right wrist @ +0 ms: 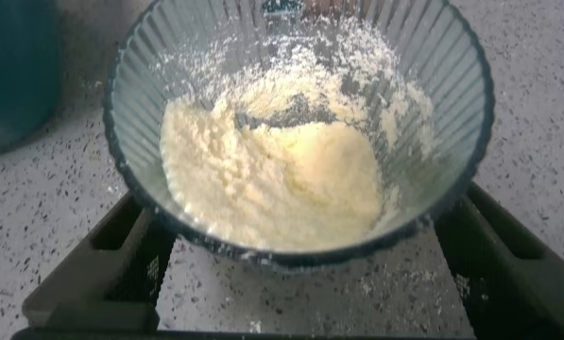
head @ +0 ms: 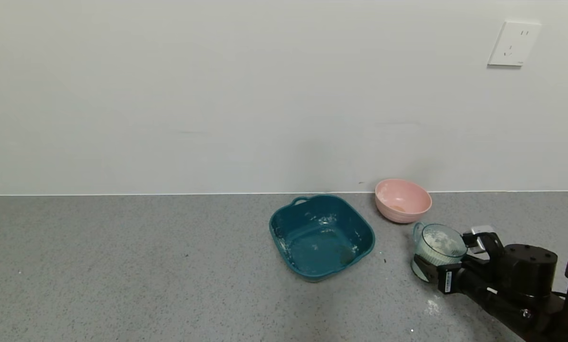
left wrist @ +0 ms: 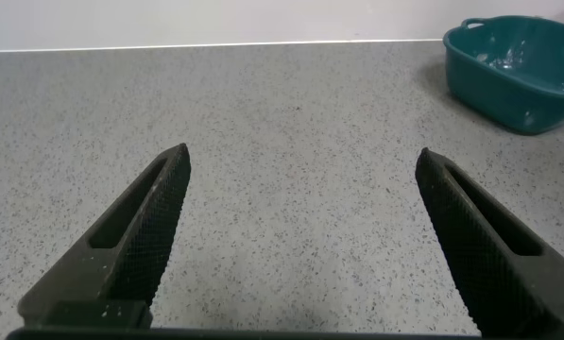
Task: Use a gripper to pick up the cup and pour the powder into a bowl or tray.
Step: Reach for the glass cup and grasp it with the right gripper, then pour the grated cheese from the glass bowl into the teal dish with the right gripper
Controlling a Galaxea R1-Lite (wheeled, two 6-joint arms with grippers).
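The pale green-blue ribbed cup (head: 437, 248) stands right of the dark teal basin (head: 322, 236), leaning slightly toward my right arm. Cream-white powder (right wrist: 277, 179) fills its lower part and dusts its walls. My right gripper (head: 447, 252) has one black finger on each side of the cup and is still open; in the right wrist view the fingers (right wrist: 130, 255) sit around the cup's (right wrist: 452, 85) lower wall. The basin holds only traces of white powder. My left gripper (left wrist: 302, 170) is open and empty over bare counter, with the basin (left wrist: 518, 71) off to one side.
A smaller round pink bowl (head: 402, 200) stands behind the cup by the wall. A little spilled powder (head: 433, 306) lies on the grey speckled counter (head: 122, 266) near my right arm. The white wall runs along the counter's back edge.
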